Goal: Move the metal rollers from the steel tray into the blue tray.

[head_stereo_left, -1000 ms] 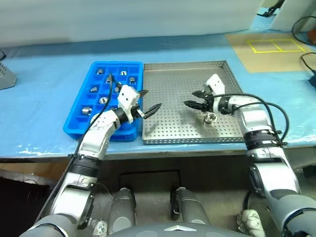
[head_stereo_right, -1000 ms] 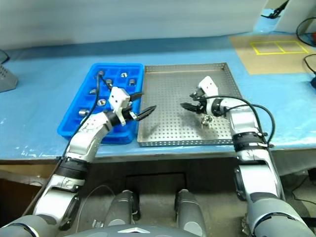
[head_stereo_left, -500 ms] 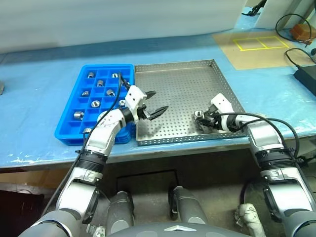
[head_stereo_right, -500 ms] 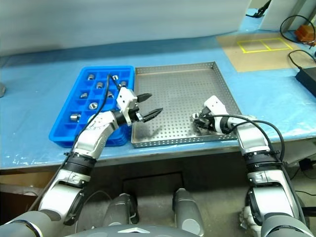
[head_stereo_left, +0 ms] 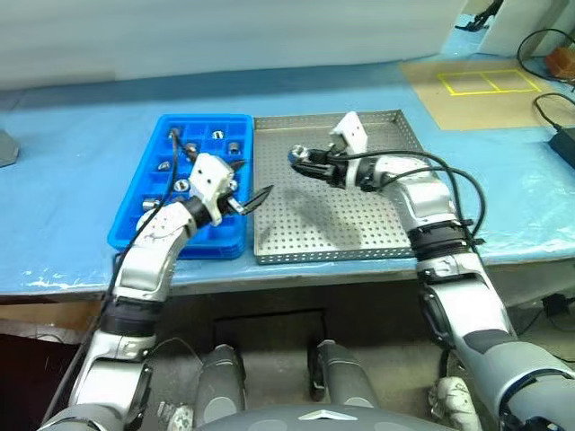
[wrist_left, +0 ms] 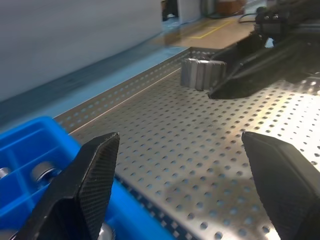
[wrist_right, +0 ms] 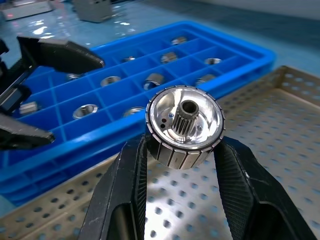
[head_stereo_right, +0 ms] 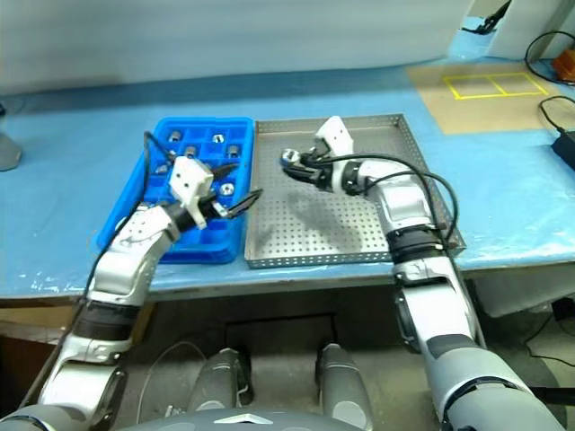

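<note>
1. The right gripper [head_stereo_left: 299,161] is squeezed tight on one shiny metal roller [wrist_right: 184,126]. The wrist view shows the roller pinched between the two black fingers.

2. This roller is held up in the air over the far left part of the steel tray [head_stereo_left: 395,232]. It is near the edge where the two trays meet. It is not in the blue tray [head_stereo_left: 132,226] yet.

3. The left gripper [head_stereo_left: 247,201] has its fingers spread wide and holds nothing. It hangs over the near right corner of the blue tray, just beside the steel tray.

4. Other rollers [head_stereo_left: 217,135] already sit in cells of the blue tray. Most of them are in the far half. Some cells near the front look empty, but the left arm hides part of the tray, so I cannot count them all.

5. The holey floor of the steel tray looks bare. I see no rollers lying on it. The right arm covers a bit of it, so one could be hidden.

6. So I think the job is almost done. What is left is to carry this roller over the blue tray, drop it into an empty cell and let go.
</note>
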Robot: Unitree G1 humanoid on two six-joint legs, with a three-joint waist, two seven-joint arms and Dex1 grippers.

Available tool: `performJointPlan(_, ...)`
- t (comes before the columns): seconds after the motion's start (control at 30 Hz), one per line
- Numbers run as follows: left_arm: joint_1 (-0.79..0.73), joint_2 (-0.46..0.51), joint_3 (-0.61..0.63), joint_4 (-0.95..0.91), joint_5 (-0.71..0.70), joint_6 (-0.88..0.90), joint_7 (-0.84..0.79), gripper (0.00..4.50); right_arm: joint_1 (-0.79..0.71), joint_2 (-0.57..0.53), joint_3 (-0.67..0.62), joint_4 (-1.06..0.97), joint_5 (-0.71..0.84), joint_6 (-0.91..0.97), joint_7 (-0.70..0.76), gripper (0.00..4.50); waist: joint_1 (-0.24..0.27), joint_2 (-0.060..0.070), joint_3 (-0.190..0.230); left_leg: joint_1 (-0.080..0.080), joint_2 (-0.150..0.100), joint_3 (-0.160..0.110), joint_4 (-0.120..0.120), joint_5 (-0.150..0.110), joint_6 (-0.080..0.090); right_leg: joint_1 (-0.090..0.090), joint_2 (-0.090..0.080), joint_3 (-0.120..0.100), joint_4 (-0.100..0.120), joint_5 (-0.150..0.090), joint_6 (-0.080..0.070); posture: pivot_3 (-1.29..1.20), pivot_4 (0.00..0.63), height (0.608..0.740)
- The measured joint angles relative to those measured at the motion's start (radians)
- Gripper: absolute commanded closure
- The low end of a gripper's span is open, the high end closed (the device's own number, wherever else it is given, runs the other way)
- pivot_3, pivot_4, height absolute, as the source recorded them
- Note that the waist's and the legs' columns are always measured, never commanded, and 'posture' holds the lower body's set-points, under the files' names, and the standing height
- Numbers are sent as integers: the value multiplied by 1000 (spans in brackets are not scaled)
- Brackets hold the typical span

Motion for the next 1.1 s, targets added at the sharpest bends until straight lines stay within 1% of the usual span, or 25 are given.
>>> performJointPlan(0.1, 103, 22, 42, -103, 1, 34, 49, 365, -21, 32, 75, 88, -17, -55, 101, 2968, 27, 0, 0, -1, 0, -1, -2, 0, 0, -1, -3, -1, 0, 0, 0, 196, 150, 740)
performJointPlan(0.17, 206, 36, 89, -185, 2, 56, 88, 365, -50, 61, 117, 156, -32, -103, 167, 2968, 42, 0, 0, -2, 0, -3, -2, 0, 1, -1, -3, -1, -1, 0, 0, 240, 150, 740)
performJointPlan(0.27, 310, 38, 137, -262, 3, 73, 130, 365, -89, 94, 152, 234, -52, -167, 236, 2968, 76, 0, 1, -2, 0, -6, -1, 0, 0, -1, -4, -3, -1, 0, 0, 283, 150, 740)
performJointPlan(0.33, 352, 41, 160, -290, 3, 75, 149, 365, -110, 118, 166, 272, -57, -206, 274, 2968, 95, 0, 1, -2, 0, -8, -1, 0, 0, -1, -4, -3, 0, 0, 0, 306, 150, 740)
performJointPlan(0.47, 393, 55, 193, -319, 3, 77, 172, 365, -136, 136, 197, 359, -94, -292, 339, 2968, 135, 0, 1, -1, 0, -11, -1, 0, 0, 1, -4, -3, 0, 0, 0, 331, 150, 740)
performJointPlan(0.53, 405, 56, 206, -322, 3, 77, 177, 365, -137, 138, 214, 401, -119, -320, 352, 2968, 142, 0, 1, -2, -1, -12, -1, 0, -1, 2, -4, -3, 0, -1, 0, 335, 150, 740)
performJointPlan(0.8, 411, 56, 207, -321, 2, 70, 181, 365, -156, 147, 210, 435, -138, -347, 353, 2968, 142, 0, 1, -2, -1, -13, -3, 1, -2, 0, -4, -3, 0, -1, 0, 300, 150, 740)
performJointPlan(1.0, 378, 56, 184, -313, 1, 68, 179, 365, -156, 138, 194, 435, -149, -344, 316, 850, 140, 0, 1, -1, -1, -13, -3, 1, -2, 1, -4, -3, 0, -1, 0, 245, 150, 740)
performJointPlan(1.03, 367, 56, 179, -306, 0, 68, 174, 365, -157, 137, 183, 435, -150, -343, 301, 562, 140, 0, 1, -1, -1, -13, -3, 1, -2, 1, -4, -3, 1, -1, 0, 237, 150, 740)
performJointPlan(1.1, 336, 54, 166, -289, -1, 68, 167, 365, -157, 140, 154, 443, -144, -335, 265, 562, 140, 0, 1, -1, -1, -13, -3, 1, -3, 0, -4, -3, 1, -1, 0, 203, 150, 740)
